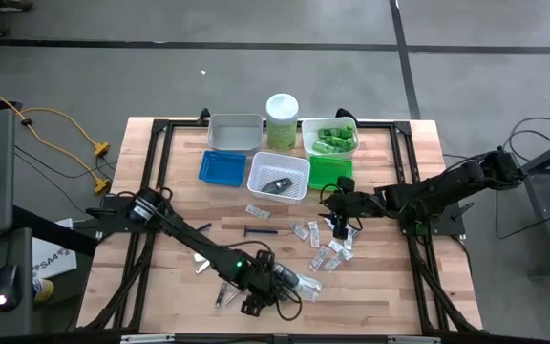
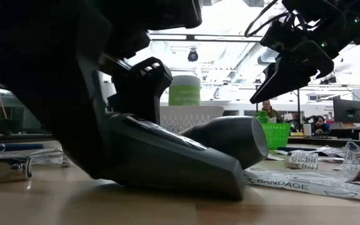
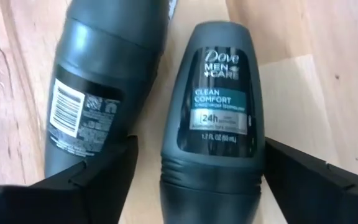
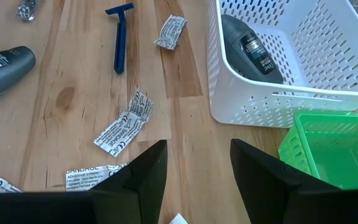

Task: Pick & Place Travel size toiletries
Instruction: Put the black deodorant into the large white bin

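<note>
Because the worktop (image 1: 390, 287) serves as the sorting ground, the trays line its far edge: a grey tray (image 1: 236, 133), a blue tray (image 1: 222, 167), a white basket (image 1: 279, 177) already holding one dark deodorant, and a green basket (image 1: 330, 170) beside it, each seemingly meant for one kind of toiletry. Loose items still lie in the middle, a blue razor (image 4: 118, 37) and several bandage packets (image 4: 127, 124), so the sorting looks far from finished. Low over the near edge, the left arm reaches forward with its left gripper (image 3: 197, 168) spread wide around a Dove deodorant (image 3: 216, 106) lying flat, a second deodorant (image 3: 98, 81) just beside it; the jaws flank the first one, apparently lined up to close on it. Stretched in from the right, the right gripper (image 4: 197, 165) hovers near the green basket, partly spread and holding nothing visible.
</note>
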### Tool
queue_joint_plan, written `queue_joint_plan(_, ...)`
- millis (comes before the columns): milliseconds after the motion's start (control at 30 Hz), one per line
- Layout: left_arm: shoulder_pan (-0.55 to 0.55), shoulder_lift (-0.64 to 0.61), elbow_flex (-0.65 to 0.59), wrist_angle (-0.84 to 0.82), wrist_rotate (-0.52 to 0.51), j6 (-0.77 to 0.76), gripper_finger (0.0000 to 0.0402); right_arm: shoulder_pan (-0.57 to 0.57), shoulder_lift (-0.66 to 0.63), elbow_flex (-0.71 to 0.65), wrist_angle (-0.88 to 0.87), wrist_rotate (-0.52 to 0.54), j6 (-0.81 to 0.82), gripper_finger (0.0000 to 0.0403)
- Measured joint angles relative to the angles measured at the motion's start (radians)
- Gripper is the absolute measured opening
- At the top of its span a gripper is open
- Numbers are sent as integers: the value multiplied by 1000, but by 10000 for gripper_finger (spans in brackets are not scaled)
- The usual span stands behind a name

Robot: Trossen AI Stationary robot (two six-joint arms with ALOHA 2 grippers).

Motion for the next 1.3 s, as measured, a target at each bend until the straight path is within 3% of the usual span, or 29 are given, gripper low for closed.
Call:
queue_joint_plan(367,0,0,0,-2,6,-17,206,0,0,0,0,0,0,169)
queue_joint_plan(700,-1,-53,0,-56,35,-34,205,0,0,0,-1,-3,0,169)
queue_joint_plan(867,-1,-156,0,-146,-72,-33,205,0,0,0,1,-3,1,169)
queue_joint_plan(1100,53,-258,1,-202,-442,145,205,0,0,0,34,-3,4,169)
queue_joint_plan(1300,247,-267,1,-210,-481,281,205,0,0,0,59,-4,26,169)
